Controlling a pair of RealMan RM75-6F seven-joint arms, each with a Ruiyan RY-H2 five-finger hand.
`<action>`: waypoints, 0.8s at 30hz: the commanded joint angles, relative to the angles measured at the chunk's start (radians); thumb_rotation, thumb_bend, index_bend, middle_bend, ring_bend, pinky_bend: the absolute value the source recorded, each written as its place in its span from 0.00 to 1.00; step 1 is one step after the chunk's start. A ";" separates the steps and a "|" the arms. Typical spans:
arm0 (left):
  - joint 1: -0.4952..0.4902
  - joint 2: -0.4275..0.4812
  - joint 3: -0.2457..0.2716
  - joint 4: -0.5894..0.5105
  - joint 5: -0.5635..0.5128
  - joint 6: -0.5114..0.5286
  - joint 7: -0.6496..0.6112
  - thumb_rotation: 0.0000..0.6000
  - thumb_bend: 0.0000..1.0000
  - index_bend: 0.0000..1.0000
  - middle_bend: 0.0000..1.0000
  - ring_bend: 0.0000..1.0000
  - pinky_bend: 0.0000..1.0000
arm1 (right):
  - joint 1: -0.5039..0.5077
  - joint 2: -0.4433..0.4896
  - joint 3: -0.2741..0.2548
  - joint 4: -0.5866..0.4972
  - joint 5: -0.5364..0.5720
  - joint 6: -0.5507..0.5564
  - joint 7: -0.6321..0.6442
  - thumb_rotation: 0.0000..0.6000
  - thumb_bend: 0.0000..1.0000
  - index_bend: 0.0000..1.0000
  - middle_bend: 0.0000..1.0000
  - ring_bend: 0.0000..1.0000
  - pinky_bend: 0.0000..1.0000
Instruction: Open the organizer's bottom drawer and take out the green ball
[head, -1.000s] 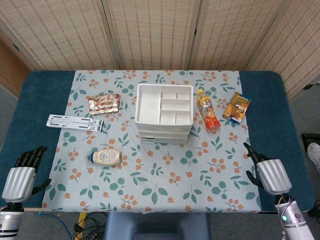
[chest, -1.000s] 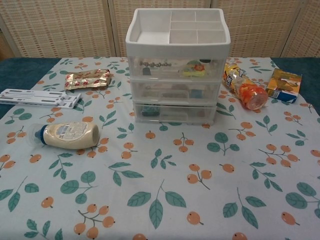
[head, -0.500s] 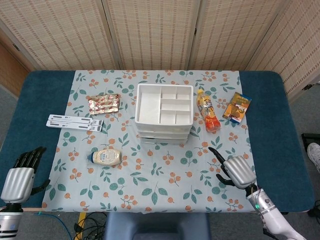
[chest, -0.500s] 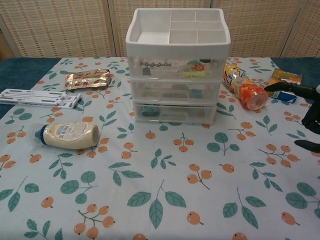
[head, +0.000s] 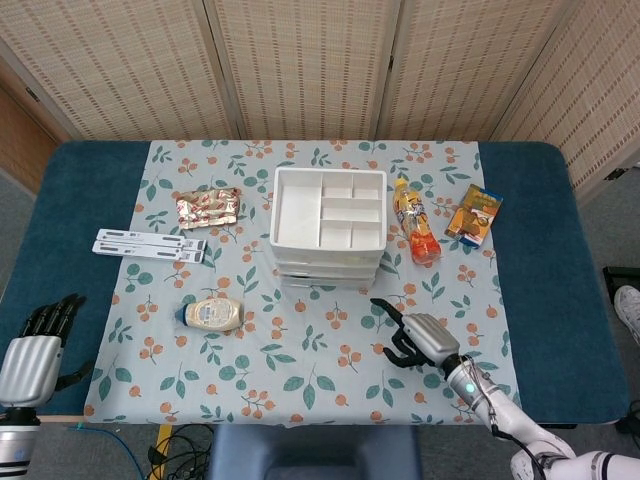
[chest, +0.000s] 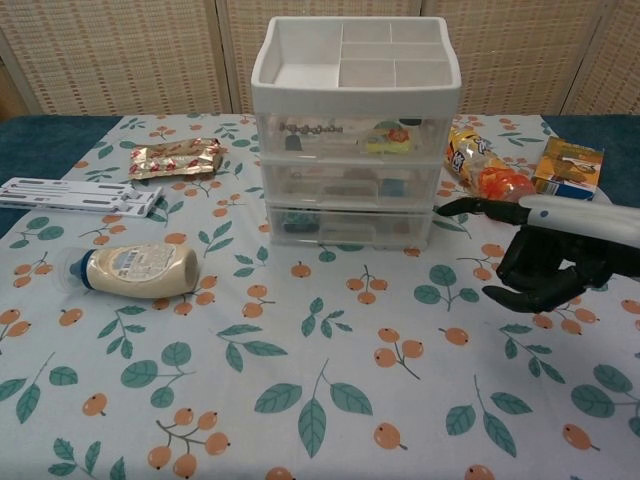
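Since the earlier frames the right hand (chest: 545, 250) has been carried from the table's right edge inward, and is now held just right of the organizer's front; nothing else has shifted.

Table (head: 90, 200): blue, covered by a leaf-and-berry cloth (head: 330, 370).

Organizer (chest: 352, 140): white, at mid-cloth, with a divided tray on top and three clear drawers below. All three are seen shut. The bottom drawer (chest: 348, 224) sits flush; dark shapes show through its front, but no green ball can be made out, so it is presumed hidden inside.

Right hand: empty, fingers apart and loosely curled, one fingertip (chest: 445, 210) stretched toward the drawer's right end, near it but not touching.

Left hand (head: 35, 355): parked at the near-left table edge, well apart from everything; nothing is held, and its fingers are extended.

Step in hand: the approach, judged early; the drawer is not yet opened.

Next move, as judged: the fingertips are to be brought to the drawer's front lip and hooked there, then a straight pull toward the robot is needed. The light organizer may slide on the cloth when pulled, so bracing may be required.
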 joint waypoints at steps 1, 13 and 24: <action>0.000 0.000 0.000 0.003 -0.001 -0.002 -0.002 1.00 0.18 0.10 0.12 0.14 0.13 | 0.058 -0.048 0.060 0.015 0.076 -0.102 0.204 1.00 0.51 0.00 0.93 0.98 1.00; -0.005 -0.001 -0.005 0.015 -0.014 -0.016 -0.008 1.00 0.18 0.10 0.12 0.14 0.13 | 0.131 -0.175 0.121 0.138 0.157 -0.177 0.358 1.00 0.53 0.00 0.93 0.98 1.00; -0.008 -0.001 -0.009 0.024 -0.024 -0.021 -0.013 1.00 0.18 0.10 0.12 0.14 0.13 | 0.176 -0.259 0.155 0.239 0.188 -0.215 0.411 1.00 0.54 0.00 0.93 0.98 1.00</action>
